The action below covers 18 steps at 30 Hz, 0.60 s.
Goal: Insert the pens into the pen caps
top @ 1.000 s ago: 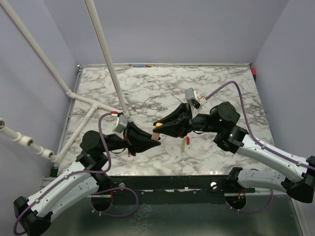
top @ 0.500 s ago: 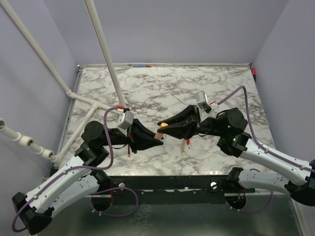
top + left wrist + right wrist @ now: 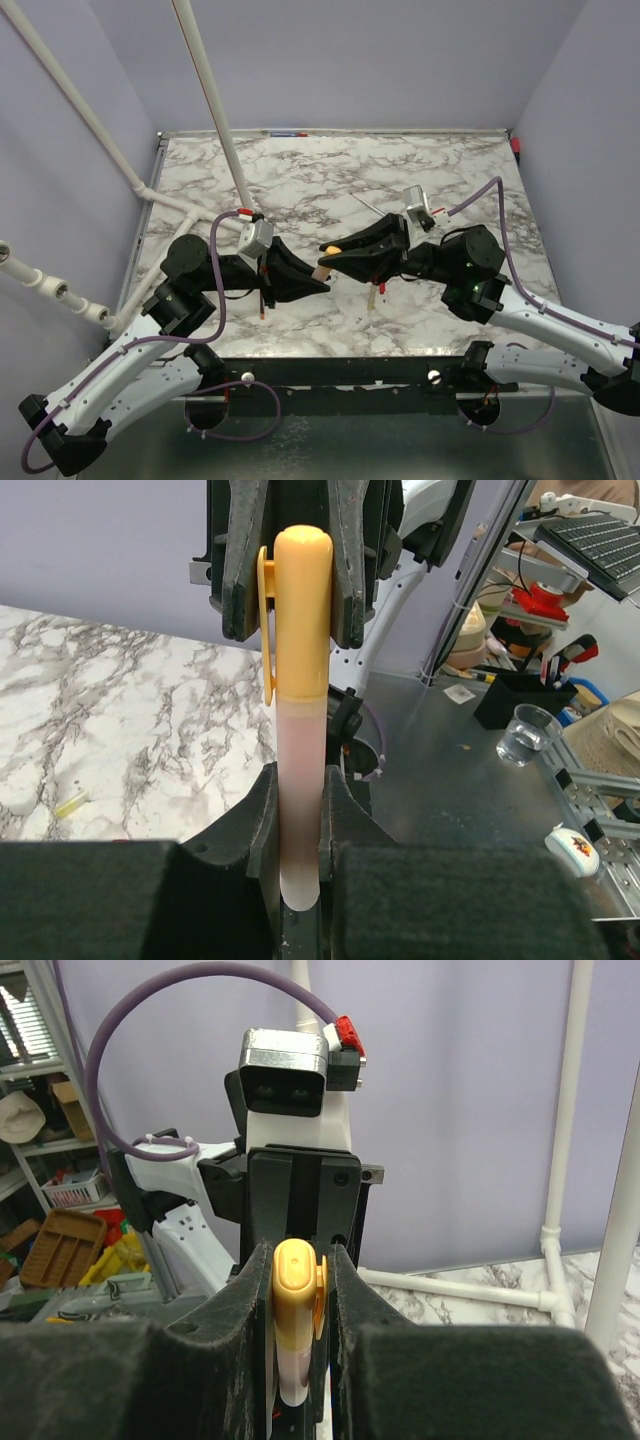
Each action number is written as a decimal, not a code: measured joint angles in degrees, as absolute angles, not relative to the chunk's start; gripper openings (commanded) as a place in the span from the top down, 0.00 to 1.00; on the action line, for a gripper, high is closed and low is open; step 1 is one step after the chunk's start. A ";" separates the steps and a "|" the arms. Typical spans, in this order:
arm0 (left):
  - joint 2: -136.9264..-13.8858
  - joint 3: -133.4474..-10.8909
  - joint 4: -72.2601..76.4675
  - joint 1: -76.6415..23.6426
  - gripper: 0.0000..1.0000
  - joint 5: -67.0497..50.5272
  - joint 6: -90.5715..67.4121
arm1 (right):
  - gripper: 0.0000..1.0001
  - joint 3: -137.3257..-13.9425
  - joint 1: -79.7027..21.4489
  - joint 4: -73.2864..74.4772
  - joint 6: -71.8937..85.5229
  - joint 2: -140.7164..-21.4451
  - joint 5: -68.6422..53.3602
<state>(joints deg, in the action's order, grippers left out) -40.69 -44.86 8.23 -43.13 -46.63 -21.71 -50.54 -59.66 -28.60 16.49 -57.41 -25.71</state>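
A pen with a whitish-pink barrel (image 3: 299,780) is held in the air between my two grippers, with a yellow-orange cap (image 3: 301,610) sitting over its far end. My left gripper (image 3: 300,805) is shut on the barrel; it also shows in the top view (image 3: 319,279). My right gripper (image 3: 299,1270) is shut on the cap (image 3: 294,1285), tip to tip with the left one in the top view (image 3: 333,253). An orange-red pen (image 3: 263,302) lies on the marble under my left arm. A pale pen (image 3: 370,297) and a small red piece (image 3: 381,288) lie under my right gripper.
White PVC pipes (image 3: 213,100) slant across the left side of the marble table (image 3: 460,180). A thin whitish stick (image 3: 366,205) lies mid-table. A small yellow bit (image 3: 72,803) lies on the marble. Purple walls close in the back and sides.
Both wrists have risen a little. The pen and cap have stayed gripped between the two grippers throughout.
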 measured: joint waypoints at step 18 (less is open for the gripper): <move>-39.11 -43.92 5.54 -42.98 1.00 -44.95 -21.80 | 0.99 -50.04 -61.45 -27.64 18.00 -56.75 -20.62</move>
